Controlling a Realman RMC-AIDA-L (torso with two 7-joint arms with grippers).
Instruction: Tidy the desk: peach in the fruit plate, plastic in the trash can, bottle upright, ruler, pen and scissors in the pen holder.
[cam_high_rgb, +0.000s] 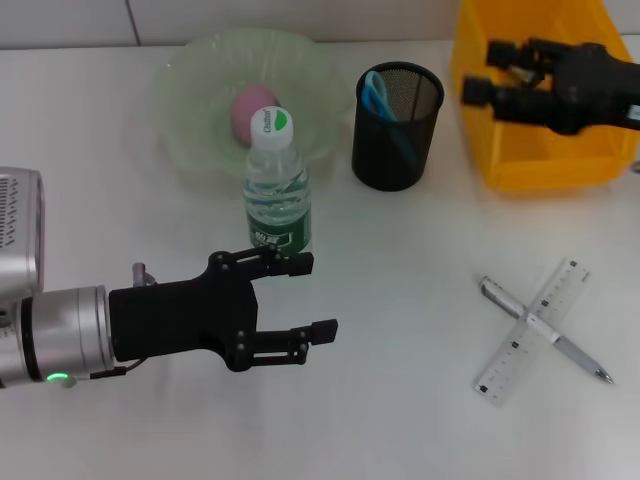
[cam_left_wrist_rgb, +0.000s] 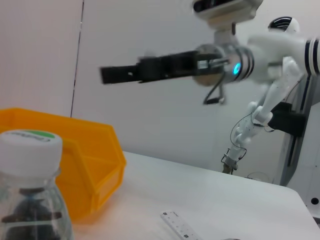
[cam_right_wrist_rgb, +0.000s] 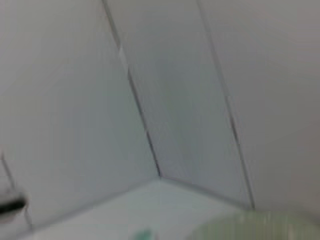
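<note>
The water bottle (cam_high_rgb: 278, 185) stands upright on the desk in front of the green fruit plate (cam_high_rgb: 190, 90); its cap shows in the left wrist view (cam_left_wrist_rgb: 30, 145). The pink peach (cam_high_rgb: 252, 110) lies in the plate. My left gripper (cam_high_rgb: 312, 296) is open and empty, just in front of the bottle and apart from it. The pen (cam_high_rgb: 545, 330) lies across the ruler (cam_high_rgb: 530, 330) at the front right. Blue scissors (cam_high_rgb: 380, 95) stand in the black mesh pen holder (cam_high_rgb: 397, 140). My right gripper (cam_high_rgb: 485, 72) is open above the yellow trash bin (cam_high_rgb: 540, 165). A piece of plastic shows between its fingers.
The yellow bin stands at the back right, next to the pen holder; it also shows in the left wrist view (cam_left_wrist_rgb: 85, 150), with the ruler's end (cam_left_wrist_rgb: 180, 227) and my right arm (cam_left_wrist_rgb: 165, 67) above. The right wrist view shows the wall and the plate's rim (cam_right_wrist_rgb: 255, 225).
</note>
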